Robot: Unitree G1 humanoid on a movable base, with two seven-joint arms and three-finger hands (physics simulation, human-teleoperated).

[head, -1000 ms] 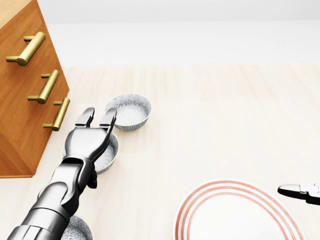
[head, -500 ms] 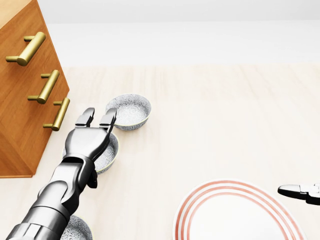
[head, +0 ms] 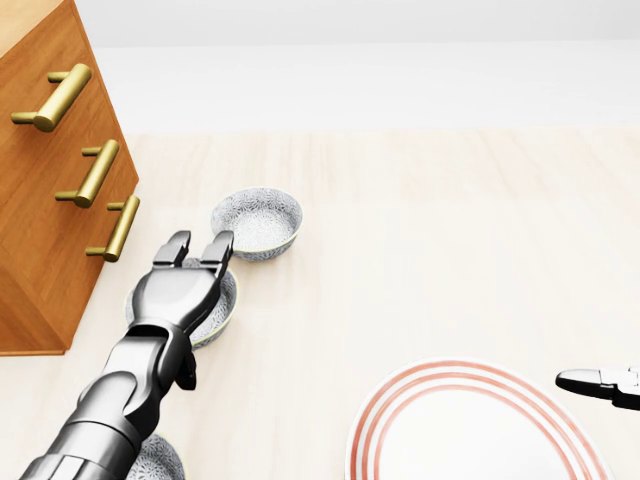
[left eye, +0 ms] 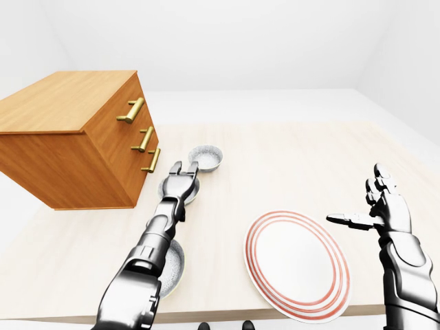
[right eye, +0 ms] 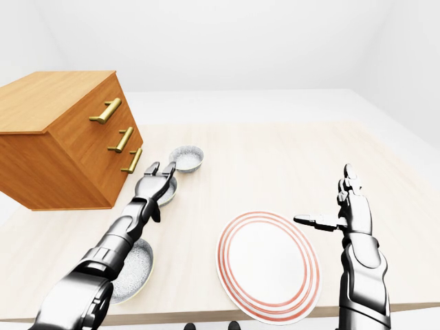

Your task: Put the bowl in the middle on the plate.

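**A:** What takes up the most room?

**B:** The pale wooden table (left eye: 295, 155). A wooden drawer chest (left eye: 69, 141) sits on its left part in the left-eye view.

**A:** And after that?

**B:** A white plate (left eye: 297, 265) ringed in red lies near the table's bottom edge, right of centre.

**A:** Where are the bowls?

**B:** Three speckled bowls run in a line down from beside the chest. The top bowl (head: 257, 223) comes first, then the middle bowl (head: 224, 298). The bottom bowl (right eye: 137, 265) is partly hidden behind the left arm (left eye: 157, 237). The middle bowl rests on the table, well apart from the plate, up and to its left.

**A:** What about the hands?

**B:** The left hand (head: 178, 290) hangs over the middle bowl and covers much of it. Its fingers (head: 219, 246) are spread apart, tips by the bowl's upper rim, gripping nothing. I cannot tell whether they touch it. The right hand (right eye: 347, 210) hovers just right of the plate, fingers straight and unclenched, thumb pointing left.

**A:** And the smallest thing?

**B:** Three brass handles (left eye: 143, 139) on the chest's drawers.
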